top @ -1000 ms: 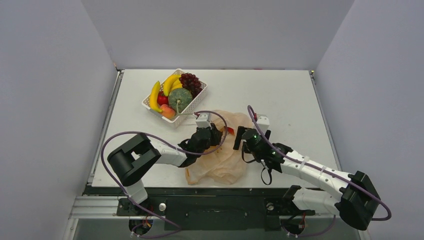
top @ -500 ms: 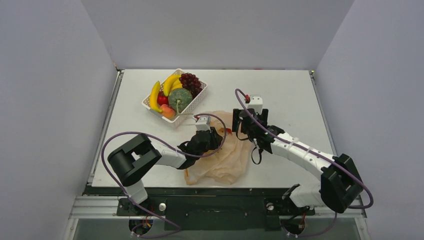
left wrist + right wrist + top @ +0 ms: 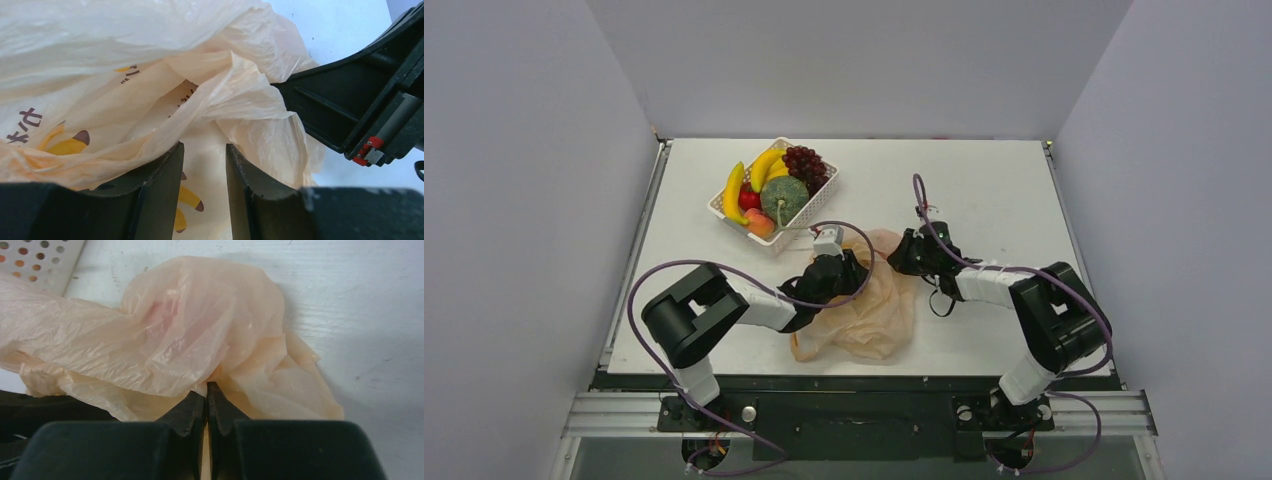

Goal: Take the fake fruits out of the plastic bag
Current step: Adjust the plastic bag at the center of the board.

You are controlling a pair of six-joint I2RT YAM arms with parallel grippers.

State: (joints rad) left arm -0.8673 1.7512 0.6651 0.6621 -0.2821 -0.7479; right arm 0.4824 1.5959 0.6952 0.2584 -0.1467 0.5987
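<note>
The plastic bag point(image 3: 874, 315) lies flat and crumpled on the table between my two grippers, pale orange with yellow prints point(image 3: 65, 145). The fake fruits sit in the white basket point(image 3: 833, 181) at the back left: yellow bananas point(image 3: 736, 188), green melon point(image 3: 784, 198), purple grapes point(image 3: 807, 165), and a red apple point(image 3: 749, 199). My left gripper point(image 3: 856, 278) rests at the bag's upper left; its jaws point(image 3: 204, 146) stand narrowly open, with film draped over the left finger. My right gripper point(image 3: 897, 260) is shut on a fold of the plastic bag point(image 3: 200, 320), pinching it at the tips point(image 3: 206, 386).
An orange-pink peach point(image 3: 761, 224) lies at the basket's near corner. The basket's perforated wall point(image 3: 35, 260) shows just beyond the bag in the right wrist view. Purple cables loop over both arms. Grey walls enclose the table on three sides.
My right arm swung down to the bag's upper right edge and its jaws closed on the film. The left gripper's jaws widened a little and it shifted slightly on the bag.
</note>
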